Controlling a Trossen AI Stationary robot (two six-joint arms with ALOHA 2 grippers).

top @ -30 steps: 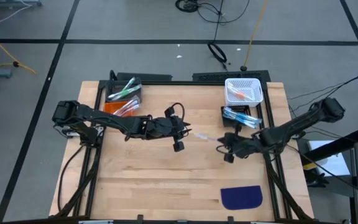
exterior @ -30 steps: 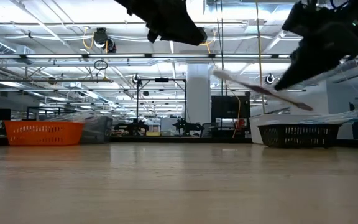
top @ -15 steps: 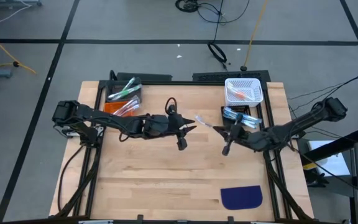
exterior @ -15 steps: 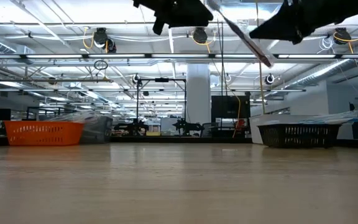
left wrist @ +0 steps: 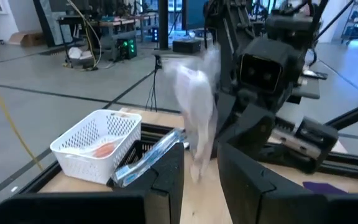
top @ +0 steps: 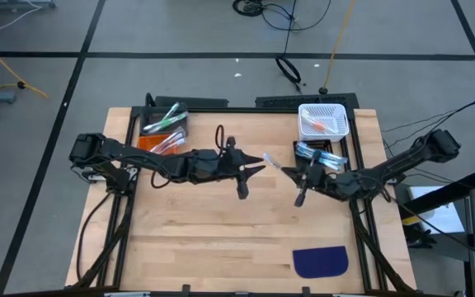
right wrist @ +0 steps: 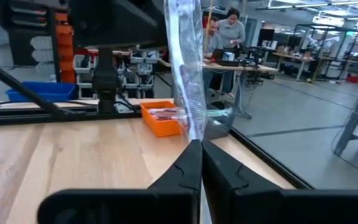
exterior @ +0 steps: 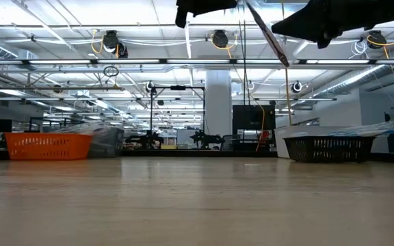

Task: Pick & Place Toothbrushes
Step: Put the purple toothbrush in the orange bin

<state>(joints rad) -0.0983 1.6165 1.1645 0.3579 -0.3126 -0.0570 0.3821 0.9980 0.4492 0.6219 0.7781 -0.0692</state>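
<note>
Handover in mid-air over the worktop (top: 221, 223): right end effector (top: 301, 175) is clamped on a wrapped toothbrush (top: 273, 162), holding it out so the left end effector (top: 256, 164), fingers apart, can close around its free end. Nothing between the left fingers yet. White basket (top: 323, 120) and black bin (top: 318, 154) sit behind the right arm, orange bin (top: 157, 142) behind the left, blue mat (top: 320, 262) near the front edge.

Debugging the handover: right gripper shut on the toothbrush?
Shut: right gripper fingers pinch the wrapped toothbrush; left gripper is open just short of it.
</note>
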